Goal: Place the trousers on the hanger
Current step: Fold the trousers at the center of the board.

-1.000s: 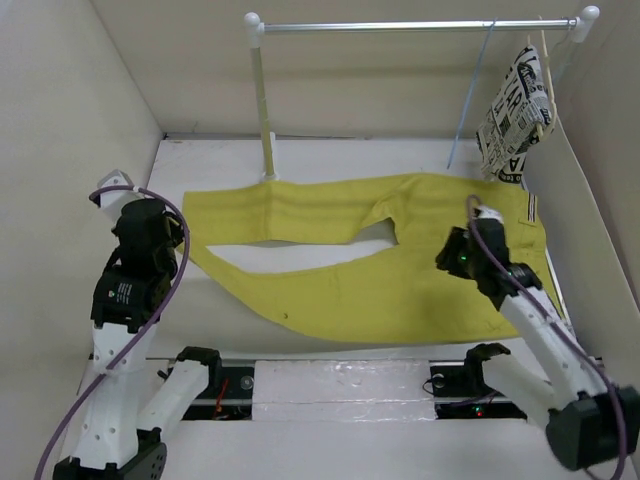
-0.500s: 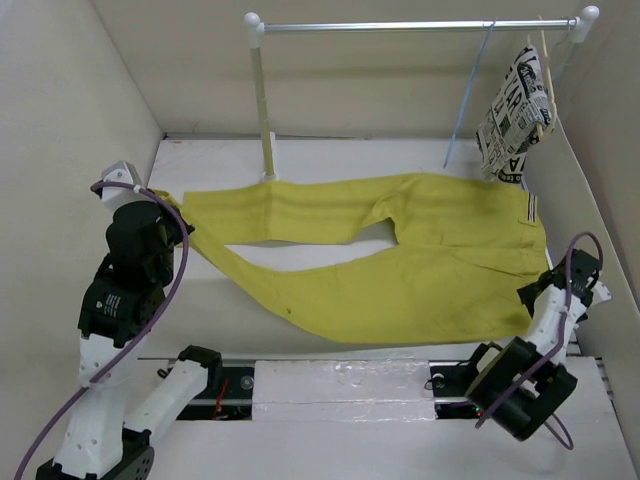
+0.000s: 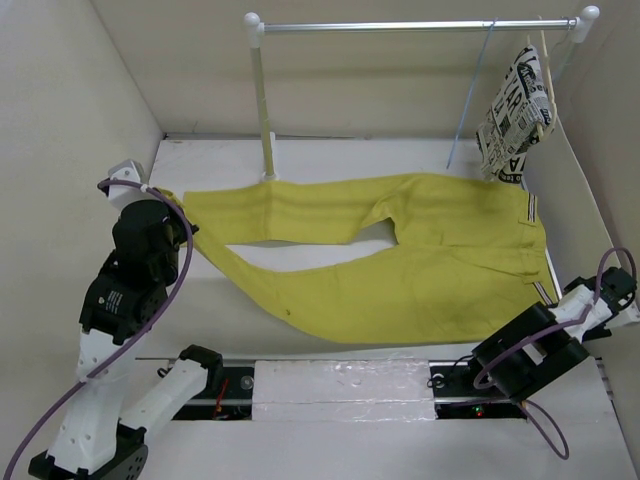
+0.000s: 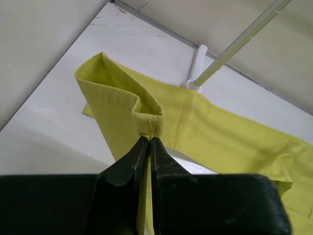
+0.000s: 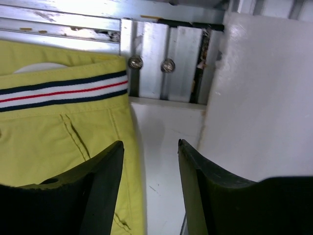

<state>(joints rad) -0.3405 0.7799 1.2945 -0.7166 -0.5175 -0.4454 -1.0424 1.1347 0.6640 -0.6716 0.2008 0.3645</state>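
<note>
The yellow trousers (image 3: 400,260) lie spread flat across the table, waist to the right, legs to the left. My left gripper (image 4: 148,139) is shut on a folded hem of a trouser leg (image 4: 146,120) at the table's left side (image 3: 172,205). My right gripper (image 5: 149,147) is open and empty at the table's right edge, next to the striped waistband (image 5: 63,90); its arm (image 3: 600,300) sits by the right wall. The light-blue hanger (image 3: 470,90) hangs from the rail at the back right.
A clothes rail (image 3: 420,25) on a white post (image 3: 262,100) spans the back. A wooden hanger with black-and-white printed cloth (image 3: 515,110) hangs at the rail's right end. Walls close in on both sides. A metal rail (image 5: 161,58) runs along the near edge.
My right arm has swung from over the trousers' waist out to the right edge of the table. My left gripper stays shut on the leg hem, shifting slightly.
</note>
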